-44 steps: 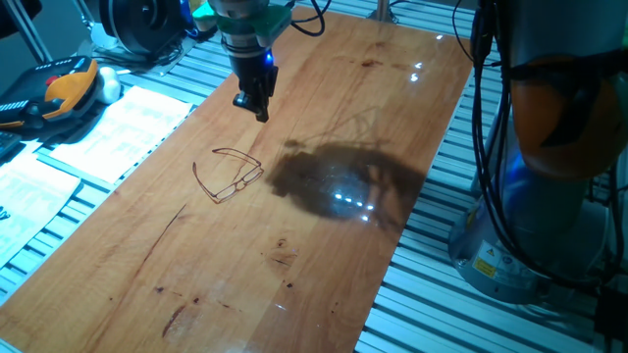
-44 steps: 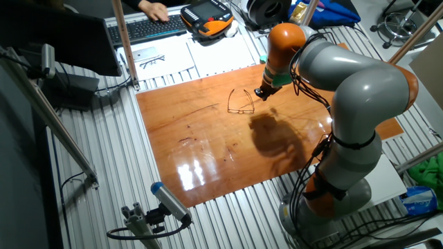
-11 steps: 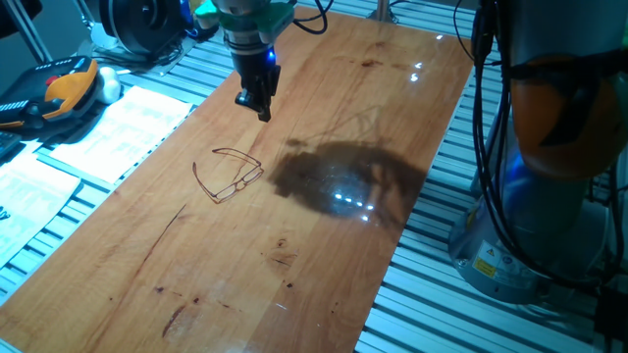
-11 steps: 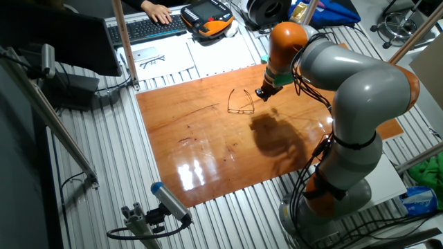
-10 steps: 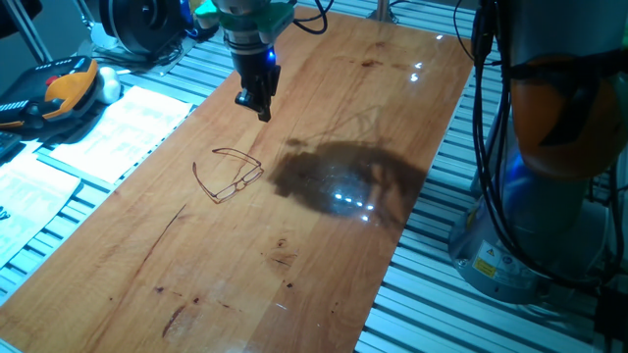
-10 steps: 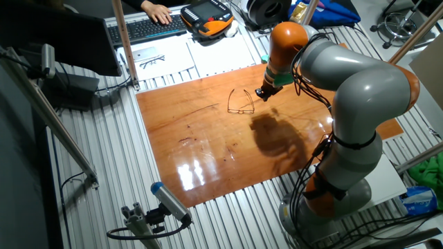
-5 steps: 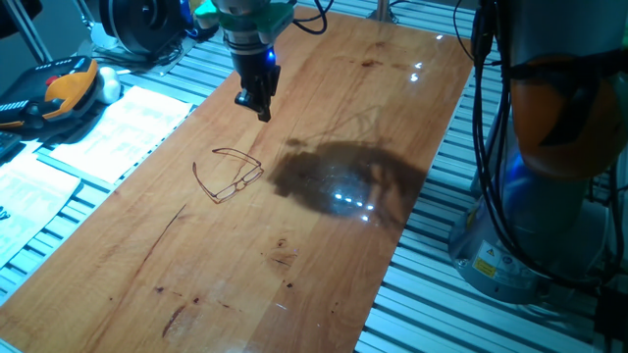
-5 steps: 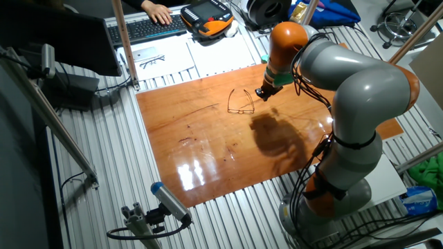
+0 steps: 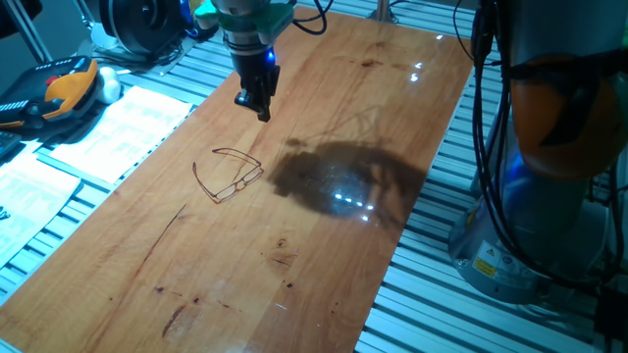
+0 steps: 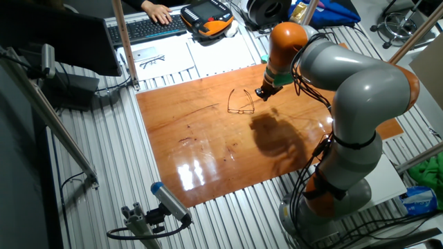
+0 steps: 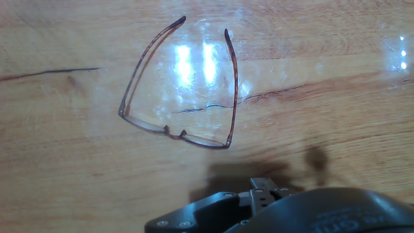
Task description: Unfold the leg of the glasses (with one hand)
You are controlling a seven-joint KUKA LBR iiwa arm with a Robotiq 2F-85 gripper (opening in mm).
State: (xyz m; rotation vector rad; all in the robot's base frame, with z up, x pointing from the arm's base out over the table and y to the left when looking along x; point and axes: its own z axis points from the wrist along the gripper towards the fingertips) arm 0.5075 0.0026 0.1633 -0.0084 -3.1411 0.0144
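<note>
Glasses (image 11: 184,84) (no legible markings) on table (image 9: 324,245)

No legible text, label, brand or number is to be found in any view.

Printed sheets (image 9: 118,123) beside the wooden table (image 9: 392,108) carry lines too small to be read. A yellow warning sticker (image 9: 485,265) on the robot base (image 9: 520,245) is seen, its wording blurred. A sheet (image 10: 154,59) with a pair of spectacles lying on it shows no readable letters.
</note>
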